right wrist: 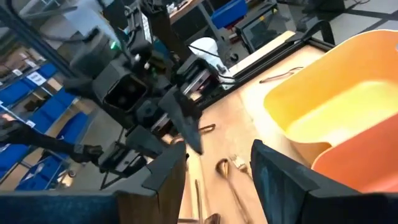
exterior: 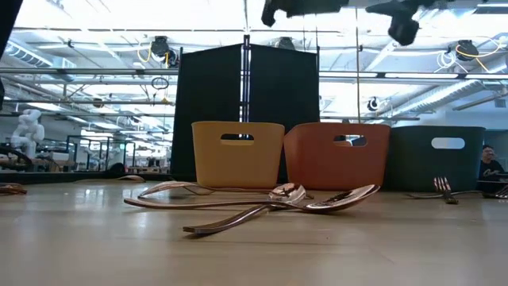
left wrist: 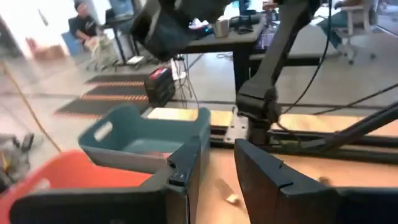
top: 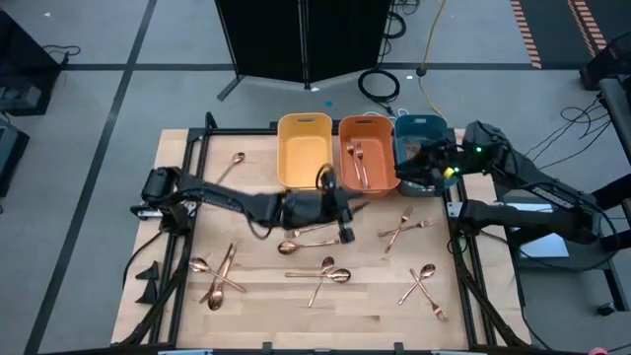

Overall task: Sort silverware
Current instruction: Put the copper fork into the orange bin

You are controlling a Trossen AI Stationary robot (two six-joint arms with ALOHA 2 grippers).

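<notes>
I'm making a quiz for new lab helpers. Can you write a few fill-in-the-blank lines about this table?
1. The three bins stand in a row: yellow bin, orange bin, then the ____ bin.
2. The two forks already sorted lie in the ____ bin.
3. The right tool hovers over the ____ bin.
4. The left tool is above the table, in front of the ____ bin.

Missing words: teal; orange; teal; orange

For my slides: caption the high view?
Left gripper moves part open over scattered silverware; right gripper moves part open above the teal bin.
</notes>
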